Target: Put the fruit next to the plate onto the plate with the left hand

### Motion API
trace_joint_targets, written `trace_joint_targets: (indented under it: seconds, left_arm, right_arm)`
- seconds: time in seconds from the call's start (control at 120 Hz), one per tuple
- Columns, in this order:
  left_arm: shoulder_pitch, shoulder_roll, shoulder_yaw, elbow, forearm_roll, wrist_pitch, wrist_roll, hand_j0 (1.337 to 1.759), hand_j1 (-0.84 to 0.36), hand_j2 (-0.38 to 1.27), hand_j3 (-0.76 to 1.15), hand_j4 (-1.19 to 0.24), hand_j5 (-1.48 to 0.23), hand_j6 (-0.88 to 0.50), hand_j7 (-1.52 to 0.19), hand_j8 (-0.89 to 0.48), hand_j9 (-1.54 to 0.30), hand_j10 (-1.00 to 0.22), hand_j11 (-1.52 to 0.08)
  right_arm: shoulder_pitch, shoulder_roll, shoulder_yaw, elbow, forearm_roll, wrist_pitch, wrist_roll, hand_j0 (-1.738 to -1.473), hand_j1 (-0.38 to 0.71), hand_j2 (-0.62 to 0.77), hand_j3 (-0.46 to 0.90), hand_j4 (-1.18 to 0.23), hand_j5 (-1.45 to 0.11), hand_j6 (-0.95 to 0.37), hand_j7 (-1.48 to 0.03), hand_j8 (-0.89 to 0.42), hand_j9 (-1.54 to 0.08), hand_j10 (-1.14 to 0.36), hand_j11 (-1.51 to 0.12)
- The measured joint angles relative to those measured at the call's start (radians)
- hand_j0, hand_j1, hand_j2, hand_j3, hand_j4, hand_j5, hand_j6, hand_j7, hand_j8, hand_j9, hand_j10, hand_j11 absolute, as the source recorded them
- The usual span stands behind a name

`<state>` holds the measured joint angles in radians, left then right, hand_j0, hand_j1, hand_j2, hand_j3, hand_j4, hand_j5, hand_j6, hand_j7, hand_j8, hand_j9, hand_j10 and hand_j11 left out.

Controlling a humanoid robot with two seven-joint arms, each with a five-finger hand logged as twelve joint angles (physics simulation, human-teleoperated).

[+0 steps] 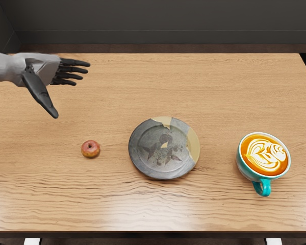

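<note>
Reddish fruit (91,149) lies untouched beside the plate (191,133); the left robot hand (53,76), fingers spread near the surface's far-left corner, should descend squarely over it

wooden table (143,214) fills most of view, light grain running left-right, soft glare patch near front edge, flat dark grey wall (158,15) behind far edge, darker band (158,47) along its base, two small white blocks (31,241) below front edge

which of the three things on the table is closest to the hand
The small red fruit, left of the plate; the coffee cup sits farthest from the left hand.
</note>
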<state>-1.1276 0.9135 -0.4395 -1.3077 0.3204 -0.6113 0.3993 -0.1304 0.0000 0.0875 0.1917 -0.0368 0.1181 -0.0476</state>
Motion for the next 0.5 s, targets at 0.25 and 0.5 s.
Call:
trace_joint_targets:
  seconds: [0.25,0.5]
  left_arm:
    - [0.045,0.018,-0.011,-0.209,0.217,0.000,0.023,1.658,0.34,0.00,0.00,-0.01,-0.01,-0.01,-0.01,-0.01,-0.01,-0.01,-0.01]
    - [0.087,0.061,-0.008,-0.344,0.363,0.042,0.047,1.658,0.33,0.00,0.00,-0.02,-0.03,-0.03,-0.03,-0.03,-0.03,-0.02,-0.03]
  right_arm:
    - [0.000,0.000,0.000,0.000,0.000,0.000,0.000,-1.658,-0.33,0.00,0.00,-0.02,-0.02,-0.02,-0.02,-0.02,-0.02,-0.01,-0.02]
    - [0.000,0.000,0.000,0.000,0.000,0.000,0.000,-1.658,-0.33,0.00,0.00,-0.02,-0.02,-0.02,-0.02,-0.01,-0.02,-0.01,-0.02]
